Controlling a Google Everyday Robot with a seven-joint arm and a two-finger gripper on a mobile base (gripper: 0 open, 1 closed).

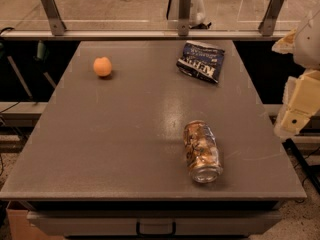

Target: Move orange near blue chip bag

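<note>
High view, angled down over whole table point(125, 149), hand point(298, 110) at right edge

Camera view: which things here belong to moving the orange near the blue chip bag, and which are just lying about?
For the job: orange, far left on the table; blue chip bag, far right; hand, beside the table's right edge, apart from both.
Lying about: gold-brown can, on its side near the front.

dim, warm light falls from above. a soft sheen streaks the table point(125, 134) centre; the can point(202, 151) glints at its rim. the orange point(102, 66) casts a small shadow. the gripper point(298, 115) at the right edge, beside the table, shows pale and bright.
</note>
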